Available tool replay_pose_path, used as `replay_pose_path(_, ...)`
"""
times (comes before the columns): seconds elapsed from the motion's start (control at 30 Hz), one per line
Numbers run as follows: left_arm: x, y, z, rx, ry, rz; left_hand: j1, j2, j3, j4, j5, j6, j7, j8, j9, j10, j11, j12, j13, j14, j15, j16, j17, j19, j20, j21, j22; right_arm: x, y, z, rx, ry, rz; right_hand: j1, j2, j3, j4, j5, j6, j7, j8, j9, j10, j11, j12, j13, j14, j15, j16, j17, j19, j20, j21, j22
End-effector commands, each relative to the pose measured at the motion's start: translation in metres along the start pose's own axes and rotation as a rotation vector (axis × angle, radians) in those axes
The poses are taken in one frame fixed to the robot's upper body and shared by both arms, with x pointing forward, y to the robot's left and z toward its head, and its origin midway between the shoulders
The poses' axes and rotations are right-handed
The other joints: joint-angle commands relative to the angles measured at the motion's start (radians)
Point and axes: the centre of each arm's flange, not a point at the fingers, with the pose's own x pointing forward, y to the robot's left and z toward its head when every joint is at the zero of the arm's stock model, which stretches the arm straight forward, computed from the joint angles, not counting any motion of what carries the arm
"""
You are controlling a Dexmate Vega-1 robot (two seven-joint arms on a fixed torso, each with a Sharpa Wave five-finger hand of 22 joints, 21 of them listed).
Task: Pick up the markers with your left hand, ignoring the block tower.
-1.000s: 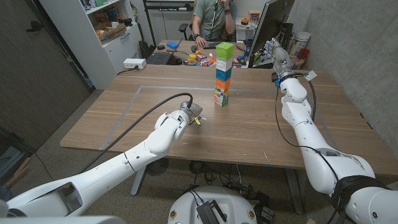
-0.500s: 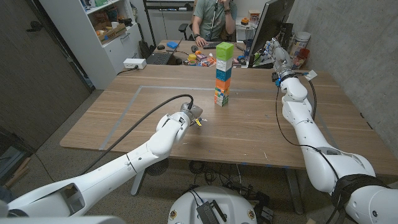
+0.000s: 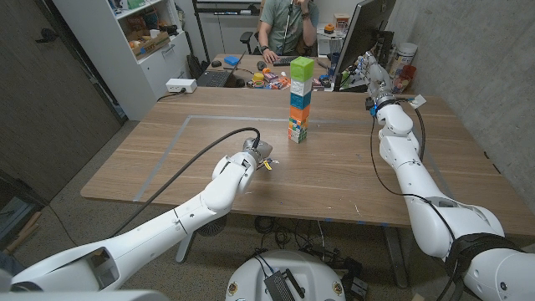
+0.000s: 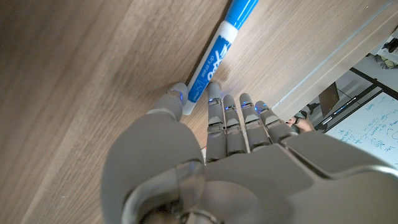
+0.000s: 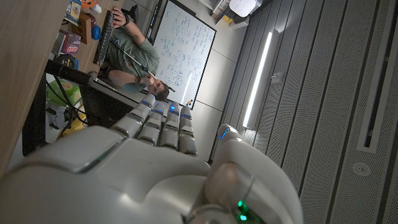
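One marker [image 4: 214, 46] counted for sure, blue, lying on the table [image 4: 74, 68] in the left wrist view. The left hand [image 4: 211, 143] is right over its near end: thumb tip touching the white end, the other fingers [image 4: 225, 115] straight and close together just beside the barrel, nothing gripped yet. So the hand's empty, fingers apart from the thumb.

Head view: one tower [image 3: 301, 99] of stacked blocks, upright, near the table's far middle; I won't count the blocks, too small. The left hand [image 3: 261, 155] sits in front of and left of it, close by. A bit of yellow and dark shows at the fingertips; can't tell if that's a 2nd marker. The right hand [image 3: 374, 75] is raised at the far right edge, well away.

Right wrist view: the right hand [image 5: 161, 124] shows fingers straight and side by side, holding nothing.

Risks, imo: the thumb could nudge the round marker so it rolls off before the pinch closes; a wide swing on lifting could clip the tower.
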Motion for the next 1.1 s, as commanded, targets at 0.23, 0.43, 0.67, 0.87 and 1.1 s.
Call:
replay_pose_path(0.23, 0.009, -0.013, 0.007, -0.072, -0.009, 0.031, 0.07, 0.022, 0.041, -0.01, -0.028, 0.07, -0.001, 0.015, 0.005, 0.027, -0.005, 0.007, 0.002, 0.025, -0.011, 0.005, 0.0, -0.008, 0.017, 0.001, 0.003, 0.002, -0.007, -0.002, -0.007, 0.014, -0.012, -0.001, -0.011, -0.007, -0.003, 0.004, 0.001, -0.005, 0.008, 0.002, -0.004, 0.003, 0.005, 0.005, 0.003, 0.007, 0.009, 0.002, -0.002, 0.003, 0.006, 0.004)
replay_pose_path(0.43, 0.016, -0.021, 0.011, -0.086, -0.012, 0.059, 0.121, 0.017, 0.066, -0.013, -0.058, 0.125, -0.006, 0.021, 0.004, 0.068, -0.031, 0.016, 0.002, 0.059, -0.027, 0.011, -0.002, 0.001, 0.016, 0.006, 0.002, 0.001, -0.01, -0.004, -0.008, 0.019, -0.014, -0.001, -0.011, -0.008, -0.003, 0.004, 0.0, -0.006, 0.008, 0.002, -0.005, 0.002, 0.005, 0.005, 0.004, 0.007, 0.009, 0.001, -0.001, 0.003, 0.006, 0.004)
replay_pose_path(0.67, 0.015, -0.015, 0.011, -0.122, -0.003, 0.109, 0.189, 0.021, 0.111, -0.006, -0.1, 0.264, -0.022, 0.047, 0.003, 0.124, -0.051, 0.021, 0.001, 0.101, -0.051, 0.009, -0.003, 0.017, 0.021, 0.014, 0.004, 0.001, -0.013, -0.002, -0.002, 0.01, -0.023, -0.002, -0.012, -0.009, -0.004, 0.004, -0.001, -0.006, 0.008, 0.002, -0.007, 0.005, 0.004, 0.005, 0.004, 0.009, 0.009, 0.001, 0.0, 0.004, 0.006, 0.004)
replay_pose_path(0.87, 0.015, -0.014, 0.011, -0.136, -0.002, 0.124, 0.205, 0.036, 0.132, 0.002, -0.116, 0.35, -0.024, 0.068, 0.006, 0.144, -0.053, 0.019, -0.001, 0.123, -0.056, 0.007, -0.004, 0.021, 0.025, 0.015, 0.005, 0.001, -0.014, -0.002, 0.002, 0.007, -0.03, -0.003, -0.013, -0.011, -0.004, 0.004, -0.004, -0.007, 0.007, 0.002, -0.009, 0.004, 0.004, 0.005, 0.007, 0.011, 0.01, 0.001, 0.0, 0.006, 0.006, 0.004)
replay_pose_path(1.1, 0.015, -0.014, 0.01, -0.155, 0.001, 0.109, 0.208, 0.038, 0.138, 0.003, -0.12, 0.383, -0.017, 0.079, 0.012, 0.15, -0.049, 0.017, -0.001, 0.126, -0.055, 0.004, -0.004, 0.02, 0.031, 0.015, 0.005, -0.001, -0.014, -0.007, 0.011, 0.026, -0.029, -0.003, -0.013, -0.011, -0.004, 0.005, -0.006, -0.006, 0.006, 0.002, -0.01, 0.005, 0.003, 0.005, 0.007, 0.012, 0.01, 0.001, 0.0, 0.007, 0.006, 0.004)
